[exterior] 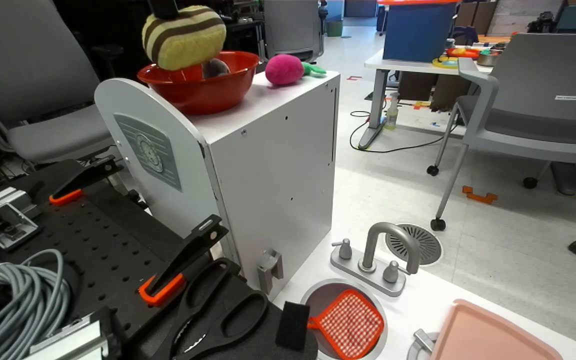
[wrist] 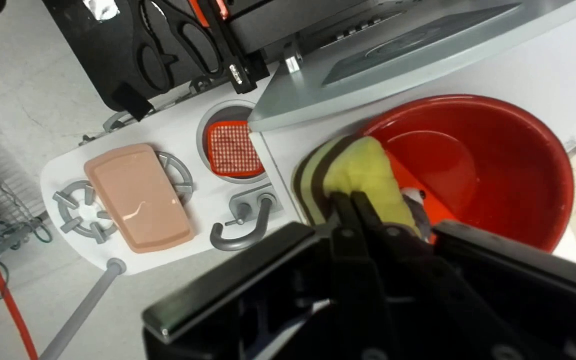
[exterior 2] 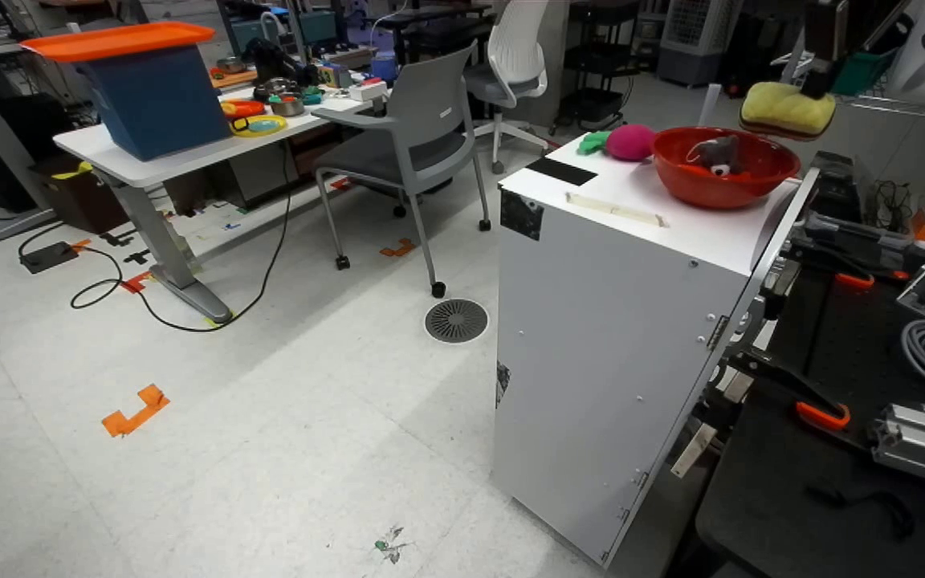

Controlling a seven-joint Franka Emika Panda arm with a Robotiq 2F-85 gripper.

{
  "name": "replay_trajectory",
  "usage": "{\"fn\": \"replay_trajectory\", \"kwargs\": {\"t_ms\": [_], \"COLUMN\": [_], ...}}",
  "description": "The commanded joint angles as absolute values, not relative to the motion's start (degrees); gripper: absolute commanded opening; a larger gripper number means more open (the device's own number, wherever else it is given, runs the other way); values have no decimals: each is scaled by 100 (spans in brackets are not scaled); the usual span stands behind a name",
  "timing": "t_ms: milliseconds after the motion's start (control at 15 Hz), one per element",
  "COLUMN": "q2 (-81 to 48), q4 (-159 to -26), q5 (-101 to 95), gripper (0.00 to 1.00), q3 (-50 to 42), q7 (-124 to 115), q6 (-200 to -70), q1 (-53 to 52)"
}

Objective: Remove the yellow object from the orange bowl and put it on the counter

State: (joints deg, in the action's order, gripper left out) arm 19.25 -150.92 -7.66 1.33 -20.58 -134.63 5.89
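Note:
A soft yellow object (exterior: 183, 39) with brown stripes is pinched by my gripper (wrist: 350, 196), whose two fingers meet close together on its plush. It hangs in the air above the orange bowl (exterior: 203, 97), over the rim on the side of the rounded grey-marked panel. An exterior view shows the yellow object (exterior 2: 788, 111) at that rim, clear of the bowl's inside. The bowl (exterior 2: 719, 189) rests on the white counter (exterior 2: 615, 193). Seen from the wrist, the yellow object (wrist: 368, 175) covers part of the bowl's edge. The fingertips sink into the plush and are partly hidden.
A grey toy (exterior 2: 715, 152) and a flat orange piece (wrist: 418, 185) lie inside the bowl. Beside the bowl on the counter sits a pink plush (exterior: 284, 70) with green leaves. A raised rounded panel (exterior: 148, 145) edges the counter. Lower down are a faucet (exterior: 393, 240) and sink.

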Motion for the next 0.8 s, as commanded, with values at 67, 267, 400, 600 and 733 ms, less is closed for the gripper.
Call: {"fn": "replay_trajectory", "kwargs": {"t_ms": [67, 267, 400, 600, 733], "q2": [2598, 2908, 3047, 3003, 2998], "q4": [-15499, -15700, -15801, -15743, -15775], "q5": [-842, -775, -734, -565, -510], "gripper": [1, 1, 1, 1, 1], "q3": [129, 121, 99, -55, -127], "q7": [-2386, -2470, -2489, -2405, -2394], "q6": [-13407, -13427, -13423, -13411, -13426], "q1": [910, 1077, 1177, 1306, 1375]}}
